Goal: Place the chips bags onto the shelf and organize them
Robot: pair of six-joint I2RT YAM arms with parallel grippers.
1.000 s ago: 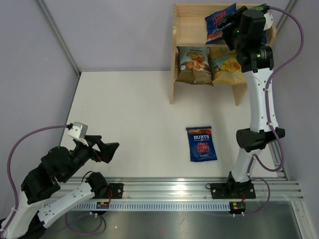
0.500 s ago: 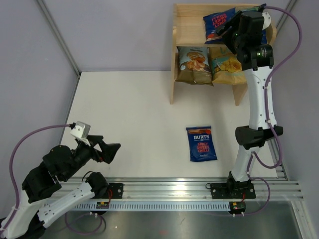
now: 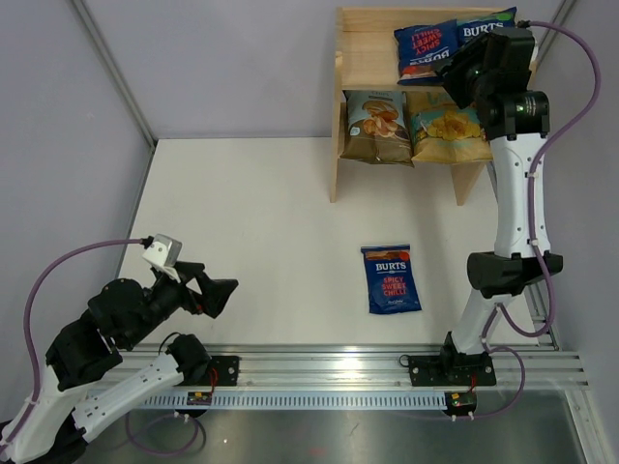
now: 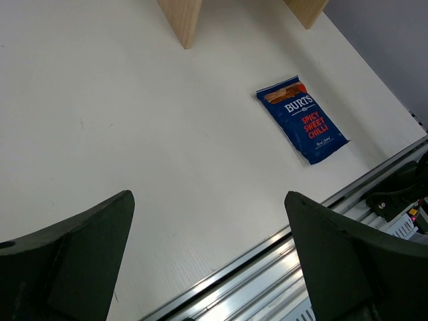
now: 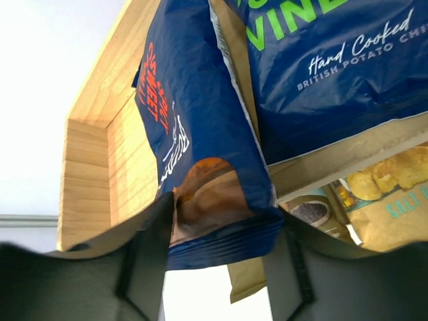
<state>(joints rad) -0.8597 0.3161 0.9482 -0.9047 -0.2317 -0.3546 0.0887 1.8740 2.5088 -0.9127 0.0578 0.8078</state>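
The light wood shelf [image 3: 363, 43] stands at the back right. Its upper tier bears two dark-blue BURTS bags, a red-lettered one [image 3: 426, 43] and one to its right [image 3: 482, 27]. The tan-and-teal bag [image 3: 377, 126] and the light-blue-and-olive bag [image 3: 447, 126] fill the lower tier. A third BURTS bag [image 3: 392, 278] lies flat on the table. My right gripper [image 3: 451, 70] is open at the upper tier's front. In the right wrist view the red-lettered bag's [image 5: 194, 127] lower end overhangs between the fingers of the right gripper [image 5: 224, 214]. My left gripper [image 3: 224, 293] is open and empty, well above the table at the near left.
In the left wrist view the shelf's side panels [image 4: 182, 17] show at the top, the table bag [image 4: 302, 119] lies to the right, and a metal rail [image 4: 267, 274] runs along the near edge. Grey walls close in the table [image 3: 251, 222] at left and back.
My right gripper has drawn back to the right while the red-lettered bag stayed on the upper tier, uncovering the second BURTS bag. The left arm has shifted slightly right.
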